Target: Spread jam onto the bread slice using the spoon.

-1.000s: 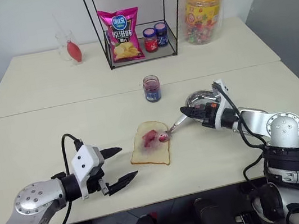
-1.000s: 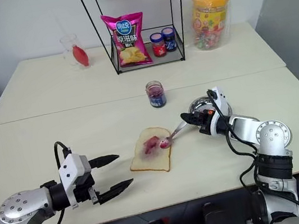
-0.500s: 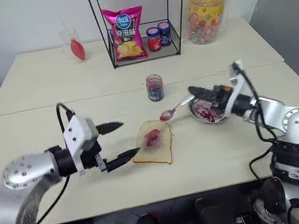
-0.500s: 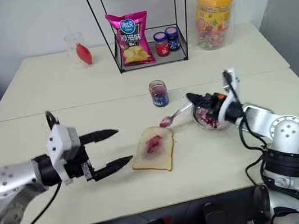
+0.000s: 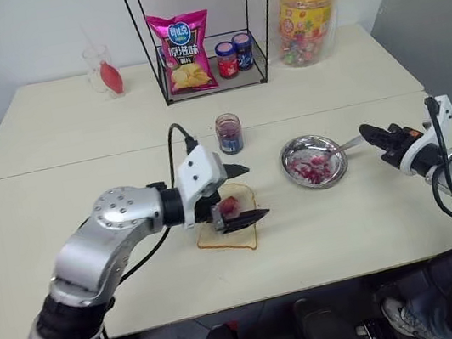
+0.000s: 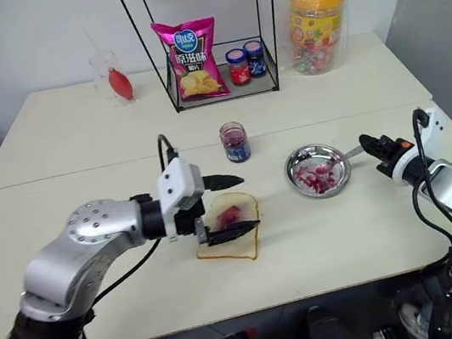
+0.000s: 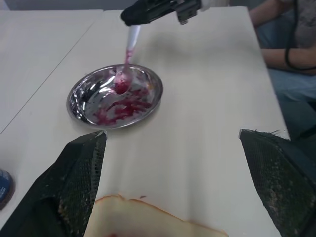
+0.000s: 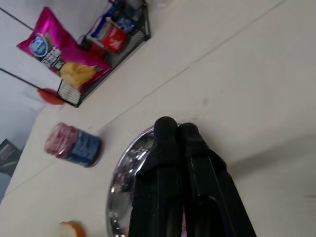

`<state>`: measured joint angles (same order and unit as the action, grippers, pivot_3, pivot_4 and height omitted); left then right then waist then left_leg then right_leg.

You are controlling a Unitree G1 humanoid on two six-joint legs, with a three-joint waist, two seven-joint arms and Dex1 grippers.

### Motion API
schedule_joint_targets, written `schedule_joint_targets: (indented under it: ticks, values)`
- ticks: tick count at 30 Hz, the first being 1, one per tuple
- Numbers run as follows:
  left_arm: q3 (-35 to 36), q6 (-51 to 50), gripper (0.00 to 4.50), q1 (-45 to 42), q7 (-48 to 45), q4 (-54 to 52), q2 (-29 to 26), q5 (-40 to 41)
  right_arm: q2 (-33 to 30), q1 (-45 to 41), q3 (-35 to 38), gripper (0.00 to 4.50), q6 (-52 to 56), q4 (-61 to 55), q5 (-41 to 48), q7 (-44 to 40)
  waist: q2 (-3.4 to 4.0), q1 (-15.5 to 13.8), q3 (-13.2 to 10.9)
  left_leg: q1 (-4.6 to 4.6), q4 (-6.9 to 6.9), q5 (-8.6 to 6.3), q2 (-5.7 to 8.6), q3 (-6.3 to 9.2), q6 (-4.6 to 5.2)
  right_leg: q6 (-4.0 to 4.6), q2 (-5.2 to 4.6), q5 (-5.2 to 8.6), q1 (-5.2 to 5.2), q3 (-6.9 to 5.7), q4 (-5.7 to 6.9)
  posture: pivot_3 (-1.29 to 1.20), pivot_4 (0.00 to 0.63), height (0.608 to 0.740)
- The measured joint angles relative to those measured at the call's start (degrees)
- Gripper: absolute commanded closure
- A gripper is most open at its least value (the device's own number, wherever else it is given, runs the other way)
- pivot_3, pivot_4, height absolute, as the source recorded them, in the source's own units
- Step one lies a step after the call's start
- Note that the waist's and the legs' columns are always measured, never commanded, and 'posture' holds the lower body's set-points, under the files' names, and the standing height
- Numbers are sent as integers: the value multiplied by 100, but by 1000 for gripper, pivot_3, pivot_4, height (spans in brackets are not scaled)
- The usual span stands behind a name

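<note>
At right of the frame, the right gripper [image 5: 372, 131] is clamped on the spoon [image 7: 126, 61], whose handle runs leftward so the bowl rests in the steel dish [image 5: 336, 160]. The bread [image 6: 245, 251] lies lower left of the dish, at centre frame, straddled by the left gripper's [image 5: 242, 193] wide-spread fingers. The jam jar [image 5: 229, 134] stands above it.

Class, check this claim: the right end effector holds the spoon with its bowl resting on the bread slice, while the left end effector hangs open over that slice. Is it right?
Not quite. The spoon's bowl rests in the steel dish, not on the bread slice, as the left wrist view shows. The rest stands: the right end effector holds the spoon, and the left end effector hangs open over the slice.
</note>
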<state>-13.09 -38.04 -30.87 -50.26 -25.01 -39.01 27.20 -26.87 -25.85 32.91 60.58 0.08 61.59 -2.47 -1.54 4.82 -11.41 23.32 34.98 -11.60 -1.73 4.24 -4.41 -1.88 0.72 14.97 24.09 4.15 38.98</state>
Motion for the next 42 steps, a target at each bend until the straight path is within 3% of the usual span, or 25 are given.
schedule_joint_targets:
  ticks: [10,30,42]
  values:
    - [-483,357,0,-287,-166,412,522,-457,-163,-42,-243,4482,-411,625,-625,-529,0,-19,0,1,2,0,2,1,0,-1,0,-1,-2,1,0,0,150,740]
    - [-482,224,0,-444,-97,501,737,-506,-99,-23,-677,15,-1254,713,-1582,-921,0,-20,0,1,5,0,2,2,-1,-3,0,-2,-3,1,1,0,150,740]
    - [-470,221,0,-484,-42,504,782,-507,481,-67,332,15,-692,709,-542,-70,1,-19,1,0,7,1,1,3,-1,-4,0,-3,-4,1,7,0,150,740]
